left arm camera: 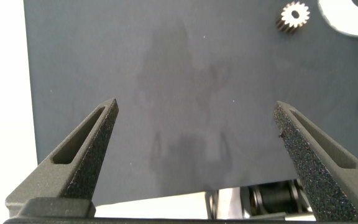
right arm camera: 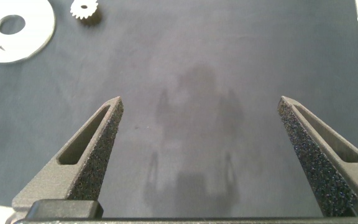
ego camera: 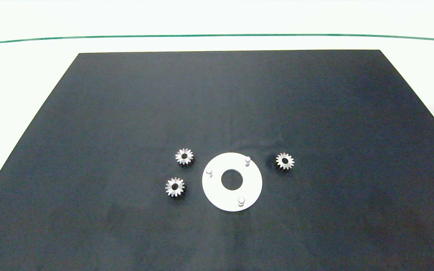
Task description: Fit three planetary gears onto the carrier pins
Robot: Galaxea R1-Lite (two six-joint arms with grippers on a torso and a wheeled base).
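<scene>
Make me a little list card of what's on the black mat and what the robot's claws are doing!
surface: black mat on a white table
gears: three planetary gears lying flat on the mat, none on a pin; two left of the disc, one right of it
disc: white round disc with a big centre hole
pins: three carrier pins upright, all bare
left gripper: open, above bare mat, holding nothing
right gripper: open, above bare mat, holding nothing
task progress: not started
</scene>
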